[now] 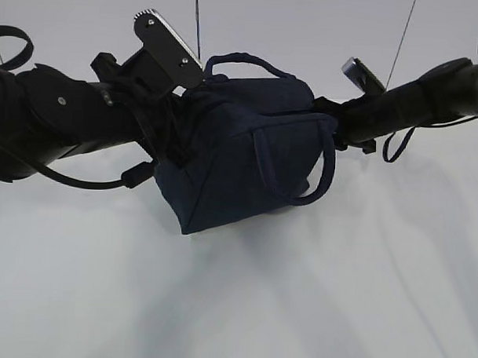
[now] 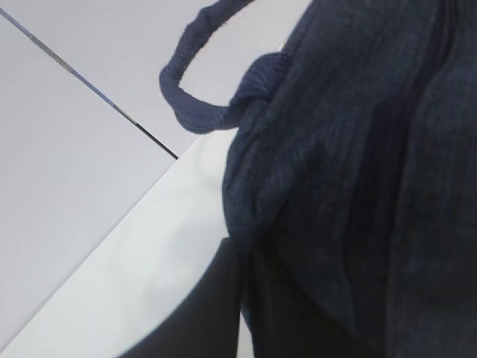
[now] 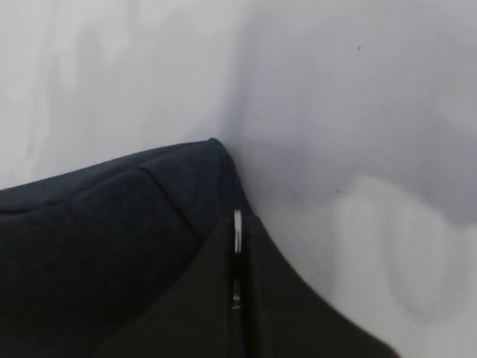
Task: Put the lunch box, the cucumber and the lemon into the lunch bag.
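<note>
1. A plain white table (image 1: pixel 313 299) fills the lower exterior view, its surface matte and unmarked.
2. A dark navy lunch bag (image 1: pixel 240 155) sits tilted above it; whether its lowest corner touches the surface cannot be told.
3. Soft grey shadows spread across the white top beneath the bag.
4. In the left wrist view, the table's edge runs diagonally.

Both end effectors (image 1: pixel 174 126) (image 1: pixel 335 123) clamped shut, arms converging.

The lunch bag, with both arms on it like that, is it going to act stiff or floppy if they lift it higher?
Probably floppy: the lunch bag is creased fabric, bunched where the left gripper pinches it. It likely sags between grips, and its loop handle dangles loose.
</note>
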Controlling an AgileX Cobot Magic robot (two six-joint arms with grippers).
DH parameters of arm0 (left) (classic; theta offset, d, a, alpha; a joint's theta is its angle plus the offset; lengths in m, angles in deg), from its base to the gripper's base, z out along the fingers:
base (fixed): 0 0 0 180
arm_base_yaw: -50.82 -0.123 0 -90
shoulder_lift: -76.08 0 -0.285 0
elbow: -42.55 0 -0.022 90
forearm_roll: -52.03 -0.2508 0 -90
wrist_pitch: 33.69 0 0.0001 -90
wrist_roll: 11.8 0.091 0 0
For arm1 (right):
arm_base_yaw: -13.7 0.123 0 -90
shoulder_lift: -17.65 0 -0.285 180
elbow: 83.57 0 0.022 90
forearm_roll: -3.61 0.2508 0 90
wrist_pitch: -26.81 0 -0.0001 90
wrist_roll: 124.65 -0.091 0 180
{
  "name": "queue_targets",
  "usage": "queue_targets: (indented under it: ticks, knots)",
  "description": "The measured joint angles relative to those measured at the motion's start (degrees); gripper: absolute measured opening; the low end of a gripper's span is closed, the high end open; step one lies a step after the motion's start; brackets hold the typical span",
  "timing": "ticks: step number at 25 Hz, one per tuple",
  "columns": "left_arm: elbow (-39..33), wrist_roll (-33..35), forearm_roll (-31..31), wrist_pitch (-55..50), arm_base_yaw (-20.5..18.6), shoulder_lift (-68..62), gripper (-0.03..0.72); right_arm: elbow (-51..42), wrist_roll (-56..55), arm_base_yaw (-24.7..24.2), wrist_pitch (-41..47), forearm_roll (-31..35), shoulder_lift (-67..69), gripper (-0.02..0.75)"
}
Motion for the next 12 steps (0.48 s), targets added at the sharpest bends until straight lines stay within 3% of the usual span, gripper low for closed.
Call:
queue_targets:
  ticks: [12]
  knots:
    - [0.0,0.0,0.0,0.1,-0.11,0.0,-0.01,0.08,1.35,0.0,3.87,4.62,1.77,0.0]
